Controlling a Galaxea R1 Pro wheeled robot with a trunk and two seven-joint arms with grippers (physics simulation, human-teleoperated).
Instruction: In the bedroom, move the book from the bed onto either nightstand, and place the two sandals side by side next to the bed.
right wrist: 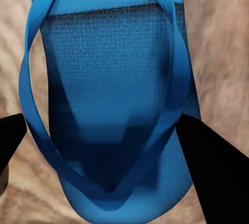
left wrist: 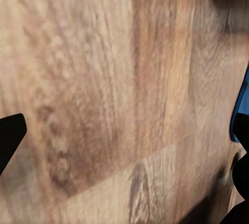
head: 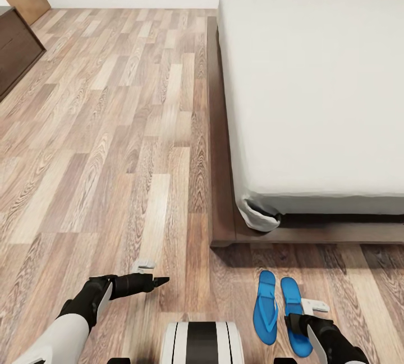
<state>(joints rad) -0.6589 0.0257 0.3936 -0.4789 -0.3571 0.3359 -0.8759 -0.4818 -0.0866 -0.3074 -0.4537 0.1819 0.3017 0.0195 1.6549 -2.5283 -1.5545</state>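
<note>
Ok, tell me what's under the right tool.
One blue sandal lies directly under the right tool, on the wood floor. Its middle is covered by the arm; the second sandal lies alongside.

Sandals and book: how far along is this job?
Looks done: both sandals lie side by side on the floor by the bed. In hand: the right claw is open over one sandal; the left claw holds nothing. Left: unclear, no book visible on the mattress.
</note>
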